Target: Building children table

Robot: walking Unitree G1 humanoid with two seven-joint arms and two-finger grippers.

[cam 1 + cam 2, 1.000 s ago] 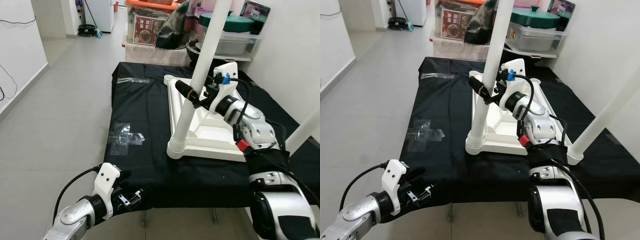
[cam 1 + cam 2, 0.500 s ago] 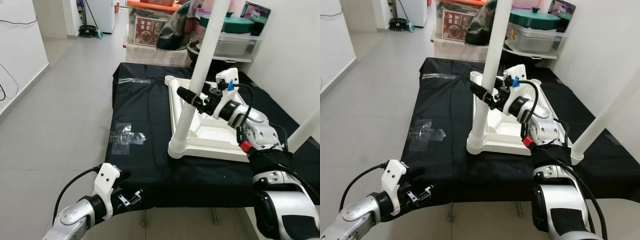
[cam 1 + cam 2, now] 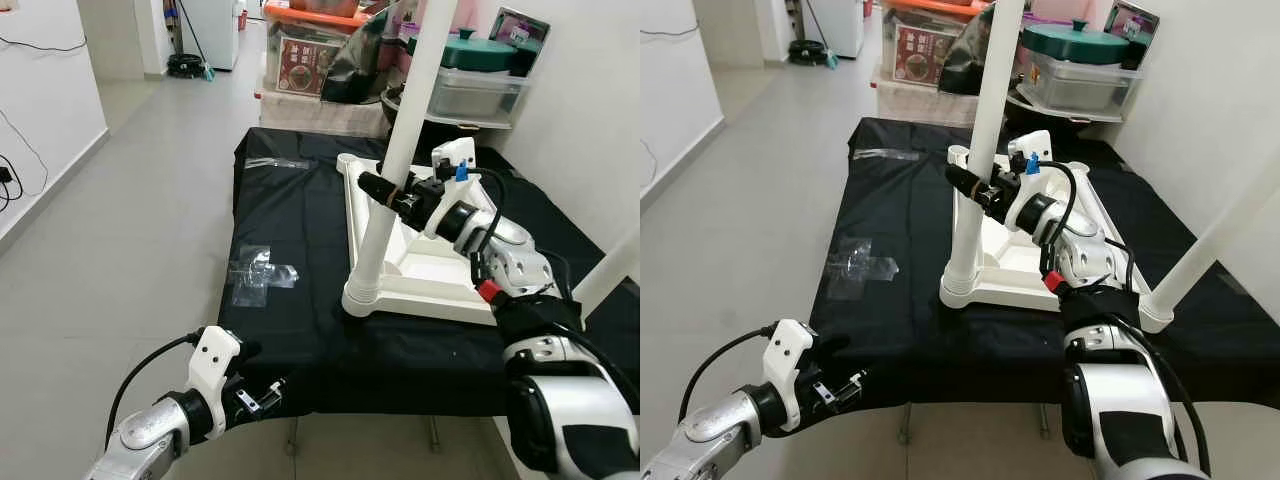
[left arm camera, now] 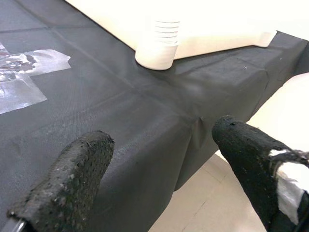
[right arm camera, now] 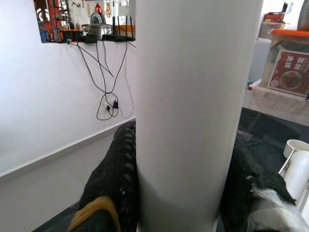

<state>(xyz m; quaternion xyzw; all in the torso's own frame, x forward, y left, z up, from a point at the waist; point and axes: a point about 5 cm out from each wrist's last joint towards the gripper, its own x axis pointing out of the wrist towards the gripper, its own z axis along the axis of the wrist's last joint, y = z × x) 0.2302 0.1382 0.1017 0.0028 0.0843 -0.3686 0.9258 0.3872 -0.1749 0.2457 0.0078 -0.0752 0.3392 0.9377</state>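
Observation:
A white children's table (image 3: 432, 300) lies upside down on a black-covered surface (image 3: 290, 220). One white leg (image 3: 377, 235) stands upright in its near left corner socket. My right gripper (image 3: 378, 188) is shut on this leg about halfway up; in the right wrist view the leg (image 5: 188, 111) sits between both black fingers (image 5: 113, 179). A second white leg (image 3: 1210, 240) rises from the near right corner. My left gripper (image 3: 262, 395) hangs low at the cover's front left edge, open and holding nothing, with its fingers (image 4: 72, 179) spread wide.
Crossed strips of clear tape are stuck on the cover to the left of the table, and a plastic strip (image 3: 275, 162) lies at the far left. Storage boxes and a lidded pot (image 3: 470, 70) stand behind. A white wall runs on the right, tiled floor on the left.
The whole picture has shifted a little, so the camera moved. My right gripper keeps its hold on the upright leg. The left arm is unchanged.

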